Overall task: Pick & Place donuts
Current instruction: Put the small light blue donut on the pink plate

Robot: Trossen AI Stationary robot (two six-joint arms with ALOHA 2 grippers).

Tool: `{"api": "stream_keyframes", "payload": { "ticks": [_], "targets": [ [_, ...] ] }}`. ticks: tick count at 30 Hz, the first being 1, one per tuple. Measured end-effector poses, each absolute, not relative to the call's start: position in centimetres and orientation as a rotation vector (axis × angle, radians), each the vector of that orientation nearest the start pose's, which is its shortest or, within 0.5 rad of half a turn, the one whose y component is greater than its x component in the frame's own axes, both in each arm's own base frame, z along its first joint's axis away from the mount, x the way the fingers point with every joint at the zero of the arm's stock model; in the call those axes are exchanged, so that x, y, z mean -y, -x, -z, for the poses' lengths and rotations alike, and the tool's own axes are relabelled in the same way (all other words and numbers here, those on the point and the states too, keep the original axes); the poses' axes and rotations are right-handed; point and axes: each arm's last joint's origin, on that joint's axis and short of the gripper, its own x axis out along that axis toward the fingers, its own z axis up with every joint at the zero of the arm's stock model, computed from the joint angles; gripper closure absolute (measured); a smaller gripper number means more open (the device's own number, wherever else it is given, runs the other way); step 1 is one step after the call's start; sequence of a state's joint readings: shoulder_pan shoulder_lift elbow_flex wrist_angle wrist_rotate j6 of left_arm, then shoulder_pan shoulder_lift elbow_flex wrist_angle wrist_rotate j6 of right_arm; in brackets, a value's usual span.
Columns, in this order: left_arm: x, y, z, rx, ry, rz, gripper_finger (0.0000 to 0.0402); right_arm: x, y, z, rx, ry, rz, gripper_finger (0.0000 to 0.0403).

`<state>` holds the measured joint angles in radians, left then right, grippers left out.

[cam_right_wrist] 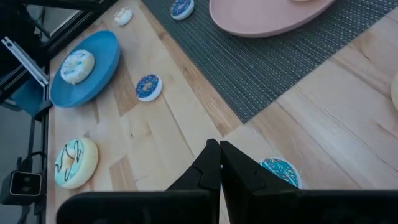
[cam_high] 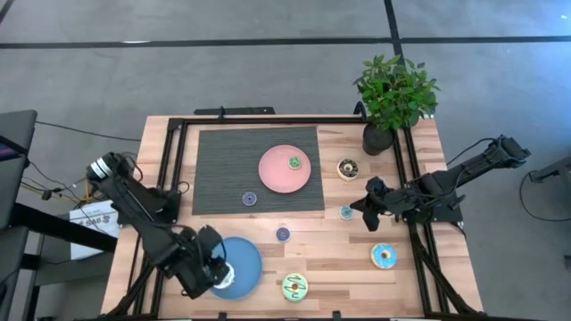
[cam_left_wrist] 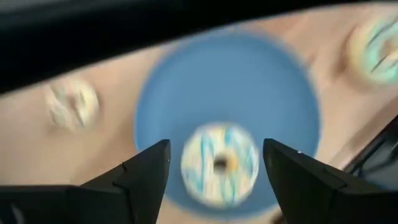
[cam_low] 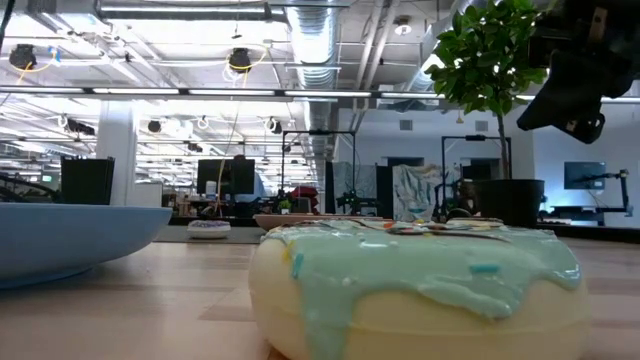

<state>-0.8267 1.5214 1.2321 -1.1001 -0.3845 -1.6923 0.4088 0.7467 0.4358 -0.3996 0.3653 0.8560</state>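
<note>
We see L gripper over blue plate, near left, fingers spread apart, empty; white donut w/ blue stripes lies on the plate. R gripper shut, empty, far right.

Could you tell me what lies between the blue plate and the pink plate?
In the high view, a small purple donut lies on the dark mat between the blue plate and pink plate.
</note>
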Motion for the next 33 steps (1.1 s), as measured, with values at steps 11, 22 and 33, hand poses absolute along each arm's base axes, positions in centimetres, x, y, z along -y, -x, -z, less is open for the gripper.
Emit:
{"api": "stream_keyframes", "payload": {
  "ticks": [11, 22, 33],
  "targets": [
    [15.2, -24.2, -28.0, -0.727, 0.300, -0.545, 0.0235, -5.0, -14.2, -20.3, -0.622, -0.557, 0.238, 0.0403],
    [8.2, -28.6, -28.0, -0.910, 0.106, -0.361, 0.0389, -5.0, -14.2, -20.4, -0.617, -0.559, 0.238, 0.0403],
    [6.0, -30.5, -25.7, -0.705, -0.040, -0.137, 0.0401, -4.4, -14.7, -20.7, -0.566, -0.594, 0.265, 0.0403]
  ]
}}
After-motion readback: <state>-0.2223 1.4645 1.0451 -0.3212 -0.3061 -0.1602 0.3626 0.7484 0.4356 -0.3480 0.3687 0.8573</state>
